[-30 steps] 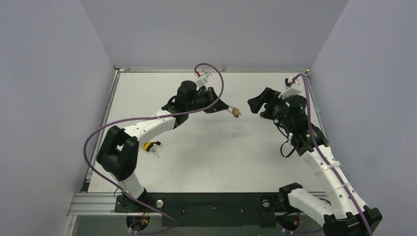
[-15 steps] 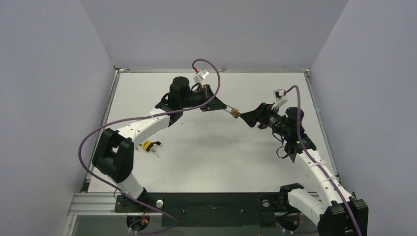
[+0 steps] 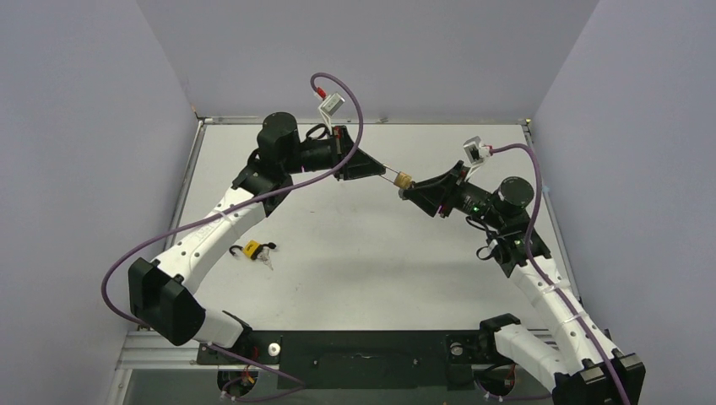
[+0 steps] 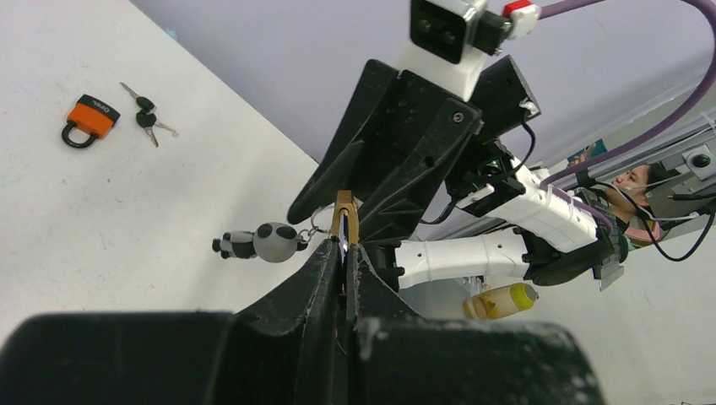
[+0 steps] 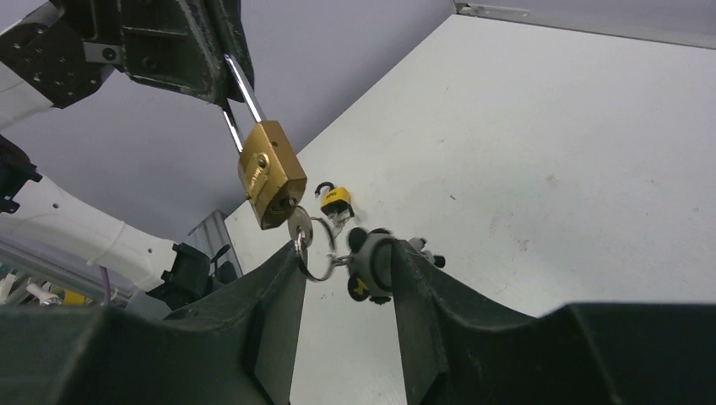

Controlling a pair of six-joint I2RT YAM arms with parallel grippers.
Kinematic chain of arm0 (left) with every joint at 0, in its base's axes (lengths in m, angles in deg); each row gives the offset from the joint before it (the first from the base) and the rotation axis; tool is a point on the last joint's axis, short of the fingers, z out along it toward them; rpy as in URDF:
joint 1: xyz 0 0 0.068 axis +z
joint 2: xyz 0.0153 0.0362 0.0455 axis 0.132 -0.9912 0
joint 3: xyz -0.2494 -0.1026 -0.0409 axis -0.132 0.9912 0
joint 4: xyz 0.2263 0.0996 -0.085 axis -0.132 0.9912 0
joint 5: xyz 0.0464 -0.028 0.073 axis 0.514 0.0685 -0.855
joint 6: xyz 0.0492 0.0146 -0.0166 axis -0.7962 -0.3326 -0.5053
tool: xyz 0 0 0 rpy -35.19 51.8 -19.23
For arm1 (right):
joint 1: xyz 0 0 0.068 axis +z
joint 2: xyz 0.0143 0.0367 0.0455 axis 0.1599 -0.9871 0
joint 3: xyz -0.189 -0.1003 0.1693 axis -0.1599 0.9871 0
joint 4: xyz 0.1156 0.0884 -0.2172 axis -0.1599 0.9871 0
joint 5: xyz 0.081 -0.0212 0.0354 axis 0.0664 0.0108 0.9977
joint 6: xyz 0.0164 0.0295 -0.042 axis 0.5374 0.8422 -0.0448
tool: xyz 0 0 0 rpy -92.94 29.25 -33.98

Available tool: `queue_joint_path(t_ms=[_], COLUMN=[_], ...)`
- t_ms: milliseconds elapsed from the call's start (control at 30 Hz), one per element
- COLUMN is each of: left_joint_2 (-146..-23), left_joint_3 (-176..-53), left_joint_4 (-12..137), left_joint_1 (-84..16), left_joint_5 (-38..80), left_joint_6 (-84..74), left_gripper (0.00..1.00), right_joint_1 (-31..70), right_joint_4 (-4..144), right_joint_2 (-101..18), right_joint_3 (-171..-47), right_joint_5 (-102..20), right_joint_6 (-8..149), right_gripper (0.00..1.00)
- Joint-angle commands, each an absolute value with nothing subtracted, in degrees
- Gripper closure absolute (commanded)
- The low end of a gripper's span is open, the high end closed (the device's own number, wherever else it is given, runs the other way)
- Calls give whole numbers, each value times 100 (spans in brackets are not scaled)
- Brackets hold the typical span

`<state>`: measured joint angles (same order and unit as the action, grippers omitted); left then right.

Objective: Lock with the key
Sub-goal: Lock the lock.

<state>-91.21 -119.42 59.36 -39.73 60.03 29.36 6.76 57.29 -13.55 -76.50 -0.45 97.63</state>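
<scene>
Pale lilac walls enclose a white table [image 3: 355, 278], and both arms meet in the air above its far half. The left gripper [image 3: 374, 166] is pinched tight on the steel shackle of a brass padlock [image 5: 270, 173], holding it off the table with the body pointing toward the right arm. A key [image 5: 299, 226] sits in the bottom of the lock, and from it a ring dangles a small panda charm [image 5: 369, 263]. The right gripper [image 5: 342, 263] sits just below the padlock with its fingers spread; the ring and the charm hang in the gap between them, the charm close against one finger, and neither is clamped. Well apart, on the left side of the table, lies an orange padlock [image 4: 89, 118] with its shackle up, and a pair of small keys [image 4: 145, 114] just beside it.
</scene>
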Motion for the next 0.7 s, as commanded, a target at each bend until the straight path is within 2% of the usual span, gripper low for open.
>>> queue_joint_path(t_ms=[0,67,200,233,667], left_joint_2=[-8889,-8875,-8840,-8838,-8809], left_joint_3=[-12307,-12339,-12330,-12315,-12201], left_joint_4=[6016,6065,6060,6044,5721], left_joint_1=[-3931,-3927,-3881,-3855,-3343], left_joint_5=[6174,6173,6140,6140,6227], left_joint_6=[2994,2983,2992,3014,3153], left_gripper=[100,100,100,100,100], right_joint_1=[765,837,1007,1038,708], right_joint_4=[5699,5855,6373,6443,6787], right_joint_2=[-1065,-1012,-989,-1000,-902], right_joint_3=[-8127,-8241,-8421,-8435,-8064], right_joint_5=[177,133,-115,-189,-770], right_joint_6=[9628,9571,9249,9167,8976], right_gripper=[69,75,97,100,100])
